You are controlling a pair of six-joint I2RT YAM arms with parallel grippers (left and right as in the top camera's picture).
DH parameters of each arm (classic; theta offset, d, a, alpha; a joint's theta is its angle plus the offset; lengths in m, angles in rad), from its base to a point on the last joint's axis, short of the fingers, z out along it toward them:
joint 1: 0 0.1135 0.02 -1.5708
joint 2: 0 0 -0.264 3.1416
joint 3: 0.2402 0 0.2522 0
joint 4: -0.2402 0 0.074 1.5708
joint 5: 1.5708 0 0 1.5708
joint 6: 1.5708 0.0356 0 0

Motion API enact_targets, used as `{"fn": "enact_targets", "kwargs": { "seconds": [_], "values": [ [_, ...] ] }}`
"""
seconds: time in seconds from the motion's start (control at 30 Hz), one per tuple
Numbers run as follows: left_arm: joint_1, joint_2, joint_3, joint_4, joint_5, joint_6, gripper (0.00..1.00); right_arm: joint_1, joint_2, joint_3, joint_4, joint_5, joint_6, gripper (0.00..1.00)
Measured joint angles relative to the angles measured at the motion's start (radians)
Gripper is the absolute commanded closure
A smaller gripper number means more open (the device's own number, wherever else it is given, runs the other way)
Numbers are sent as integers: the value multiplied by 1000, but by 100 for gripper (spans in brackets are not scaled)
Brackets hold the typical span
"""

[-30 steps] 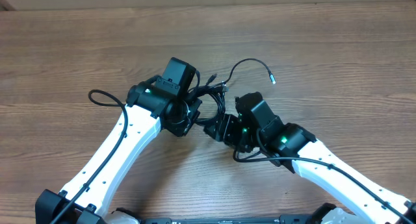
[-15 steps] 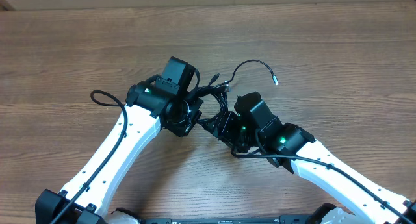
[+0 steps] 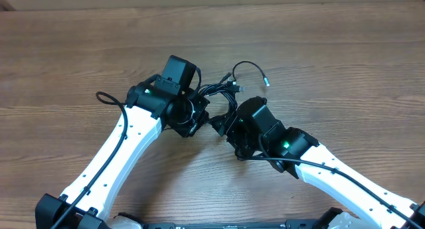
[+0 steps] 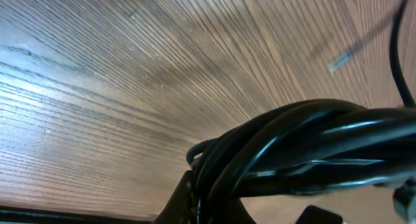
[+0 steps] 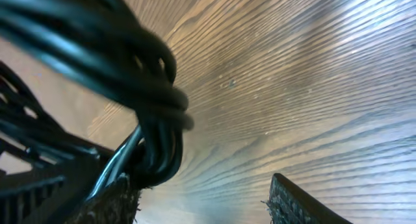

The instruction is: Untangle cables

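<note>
First, right arm (image 3: 345,182): white, reaching in from 5 o'clock of the overhead view toward the middle of the table (image 3: 345,50).
Left arm (image 3: 123,156): white, reaching in from 7 o'clock; a thick black wire loop (image 3: 105,98) fixed to it bulges out on its 9 o'clock side.
Right gripper (image 3: 222,125): jaws stand apart and hold nothing. In its wrist view the two fingers (image 5: 296,201) show at the lower edge with bare wood grain between them.
Cables (image 3: 224,95) against the right jaws: the black bundle fills the 10 o'clock part of the right wrist view. Its looped strands drop down to the tip of the 7 o'clock finger and seem to touch it. They are well apart from the finger at 5 o'clock.
Left gripper (image 3: 202,108): jaws closed, clamped on the cables. In its wrist view the glossy strands leave the dark fingertips at 6 o'clock and sweep across to 3 o'clock.
Cables overall: one knotted clump between the two grippers, at 3 o'clock of the left one and at 12 o'clock of the right one.
Free end (image 3: 265,83): a single thin cord arcs out of the clump toward 2 o'clock and ends in a small pale plug tip over bare wood.
Table beyond: brown wood grain running out to 12 o'clock.
</note>
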Motion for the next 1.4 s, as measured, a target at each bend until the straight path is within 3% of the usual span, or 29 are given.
{"fn": "enact_targets", "kwargs": {
  "seconds": [0.4, 0.67, 0.8, 1.0, 1.2, 1.27, 1.4],
  "values": [
    [-2, -1, 0, -30, 174, 72, 96, -29, 14, -7, -16, 190, 25, 36],
    [-21, -1, -2, 58, 261, 100, 96, -39, 17, -7, 31, 127, 35, 36],
    [-23, -1, -10, 119, 243, 103, 96, -63, 17, -6, -1, 133, 16, 35],
    [-24, -1, -9, 68, 129, 127, 96, -126, -11, -6, -52, 109, -134, 34],
    [-23, -1, -9, 56, 23, 76, 96, -218, -254, -5, -104, 86, -288, 35],
    [-23, -1, -9, 56, 7, 7, 96, -215, -328, -5, -156, 58, -306, 43],
    [-23, -1, -9, 91, -3, -165, 96, -201, -374, -1, -319, 9, -150, 79]
  ]
}}
